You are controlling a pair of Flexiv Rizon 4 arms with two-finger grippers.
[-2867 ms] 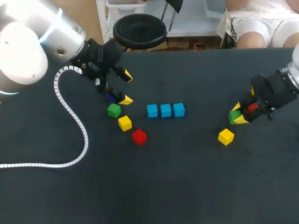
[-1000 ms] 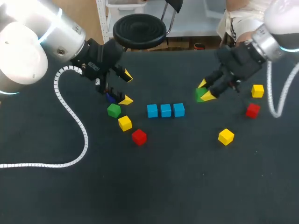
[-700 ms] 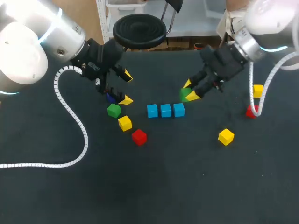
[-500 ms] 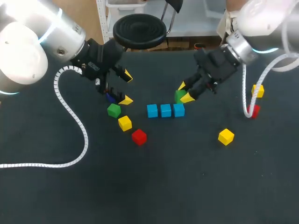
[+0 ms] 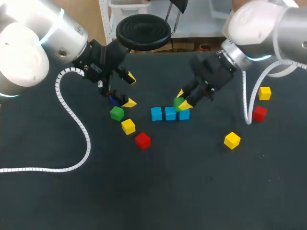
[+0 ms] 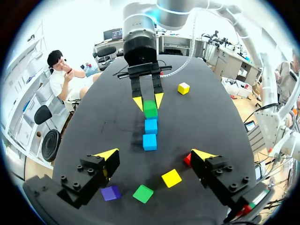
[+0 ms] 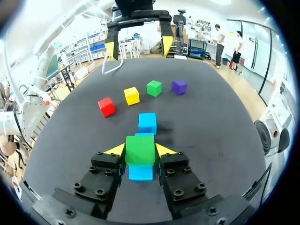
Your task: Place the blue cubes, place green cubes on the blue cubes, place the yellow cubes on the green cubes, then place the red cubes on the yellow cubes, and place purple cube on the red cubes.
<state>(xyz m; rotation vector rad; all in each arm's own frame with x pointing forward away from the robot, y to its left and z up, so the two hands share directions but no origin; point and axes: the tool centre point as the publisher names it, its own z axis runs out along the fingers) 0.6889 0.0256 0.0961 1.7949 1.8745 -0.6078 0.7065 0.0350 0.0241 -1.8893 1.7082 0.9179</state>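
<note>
Clamping a green cube (image 7: 140, 149), right tool (image 5: 183, 99) hangs over the blue cubes (image 5: 170, 113)' end; left tool (image 6: 154, 153) gapes wide, empty.

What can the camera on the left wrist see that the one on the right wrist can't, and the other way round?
Only the left wrist view shows the lone yellow cube beyond the right gripper. Both wrist views show the blue cube beneath the held green cube. Both show the right gripper shut on that cube, another blue cube, and the purple cube, loose green cube, loose yellow cube and red cube by the open left gripper.
</note>
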